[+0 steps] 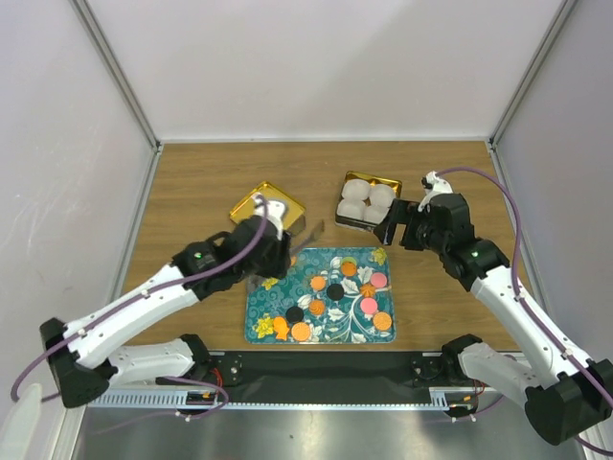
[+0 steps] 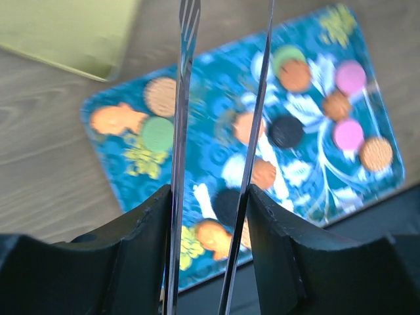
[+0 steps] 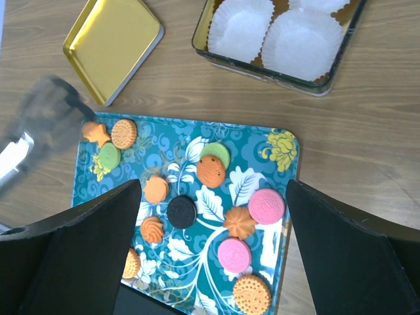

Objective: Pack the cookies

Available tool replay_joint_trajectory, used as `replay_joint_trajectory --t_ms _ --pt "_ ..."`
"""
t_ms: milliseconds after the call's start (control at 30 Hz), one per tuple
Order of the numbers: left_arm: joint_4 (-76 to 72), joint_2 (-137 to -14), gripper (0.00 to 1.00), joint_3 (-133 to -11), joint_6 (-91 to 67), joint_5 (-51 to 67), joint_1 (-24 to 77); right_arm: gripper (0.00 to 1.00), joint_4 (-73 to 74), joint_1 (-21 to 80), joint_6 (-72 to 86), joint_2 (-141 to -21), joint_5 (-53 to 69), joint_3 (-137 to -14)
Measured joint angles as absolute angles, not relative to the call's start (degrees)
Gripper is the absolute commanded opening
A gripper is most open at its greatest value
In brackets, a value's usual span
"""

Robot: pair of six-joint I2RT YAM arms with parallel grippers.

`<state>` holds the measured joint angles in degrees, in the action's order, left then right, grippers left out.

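On a wood table (image 1: pixel 192 182) walled in white, the left gripper (image 2: pixel 209 197) is clamped on tongs (image 2: pixel 186 98), likely so that small cookies (image 3: pixel 182 211) can be pinched; these lie scattered below the tips on the tray (image 3: pixel 289 141). The right gripper (image 3: pixel 210 197) is spread wide, nothing held, the tin (image 3: pixel 262 75) just beyond it. The tong blades are shown apart and bare only by the left wrist view, the unfilled cups (image 3: pixel 298 42) by the right and the top external view
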<state>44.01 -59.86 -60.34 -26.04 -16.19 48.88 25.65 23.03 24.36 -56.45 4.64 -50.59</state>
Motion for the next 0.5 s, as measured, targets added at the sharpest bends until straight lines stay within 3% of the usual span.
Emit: replay_joint_trajectory --t_ms 200,500 --pt "42.8 -67.8 0.53 -60.2 -28.6 -17.3 60.1 1.0 26.8 23.0 24.0 -55.5 2.7 -50.6" --pt "41.7 -78.0 0.53 -61.0 -30.1 -20.0 67.1 1.0 29.0 23.0 23.3 -54.5 1.2 -50.5"
